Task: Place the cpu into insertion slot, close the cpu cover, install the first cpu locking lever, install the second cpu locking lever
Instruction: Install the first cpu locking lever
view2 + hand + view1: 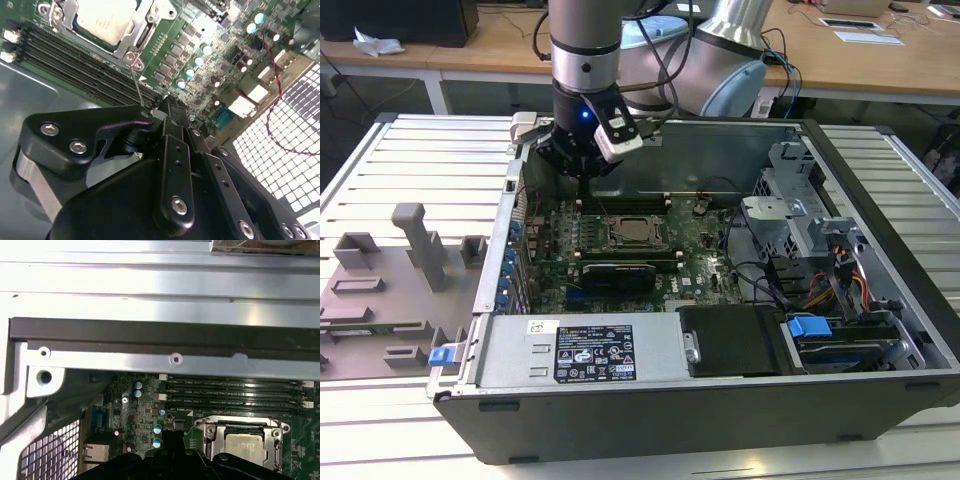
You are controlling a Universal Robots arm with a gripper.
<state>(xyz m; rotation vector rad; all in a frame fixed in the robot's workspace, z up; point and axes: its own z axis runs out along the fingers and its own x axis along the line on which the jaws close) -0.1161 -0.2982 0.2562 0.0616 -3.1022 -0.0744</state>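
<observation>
Black gripper jaws look pressed together, tips at the free end of a thin locking lever; whether they pinch it I cannot tell. That wire runs straight on from the tips to the cpu cover, lying shut over the cpu in the insertion slot, memory slots alongside.

Probably a robotics lab: opened computer case on a slatted metal table, wooden workbenches behind.
</observation>
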